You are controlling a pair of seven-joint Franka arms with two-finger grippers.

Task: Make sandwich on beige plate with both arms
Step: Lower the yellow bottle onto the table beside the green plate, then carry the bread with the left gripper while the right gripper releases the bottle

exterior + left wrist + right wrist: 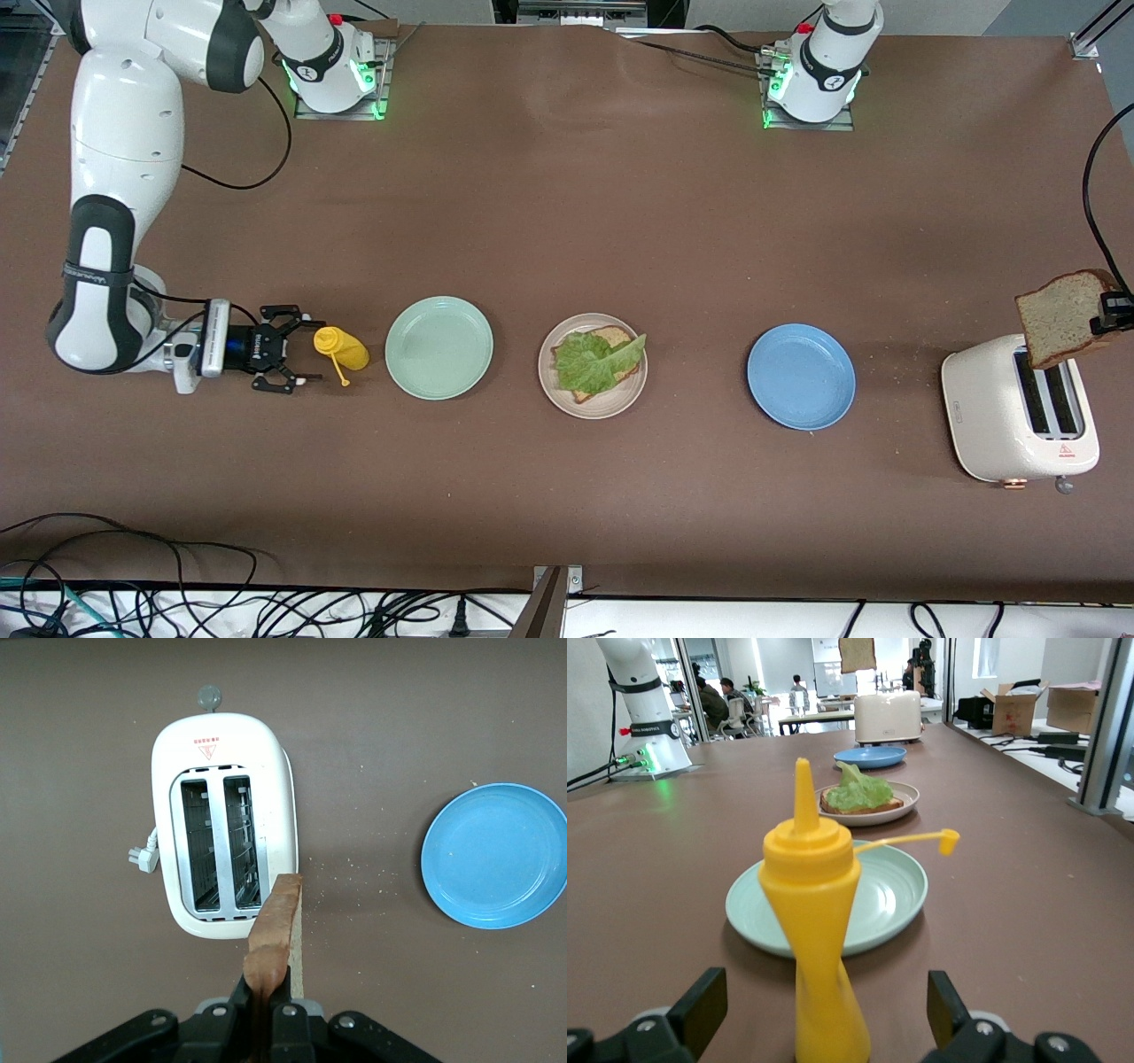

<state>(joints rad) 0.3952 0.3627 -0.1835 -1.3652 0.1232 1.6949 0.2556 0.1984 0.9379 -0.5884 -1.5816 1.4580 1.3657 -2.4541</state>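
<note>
Three plates sit in a row on the counter, the middle beige plate (593,404) holding one bread slice (611,338) under one lettuce leaf (595,361), while the left end effector (1109,312) pinches a second slice (1059,317) over the toaster (992,416), well apart, and the right end effector (295,349), low and level, gapes wide just short of the upright mustard bottle (342,348).

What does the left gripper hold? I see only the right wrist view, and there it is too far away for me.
Observer: The left gripper is shut on a bread slice, held over the toaster.
Operator: Are the toaster slots empty?
Observer: Yes, the left wrist view shows both slots empty.
Operator: What lies between toaster and beige plate?
Observer: An empty blue plate; the beige plate holds one bread slice under lettuce.
Operator: And my right gripper?
Observer: The right gripper is open just short of the standing yellow bottle, not touching it.
</note>
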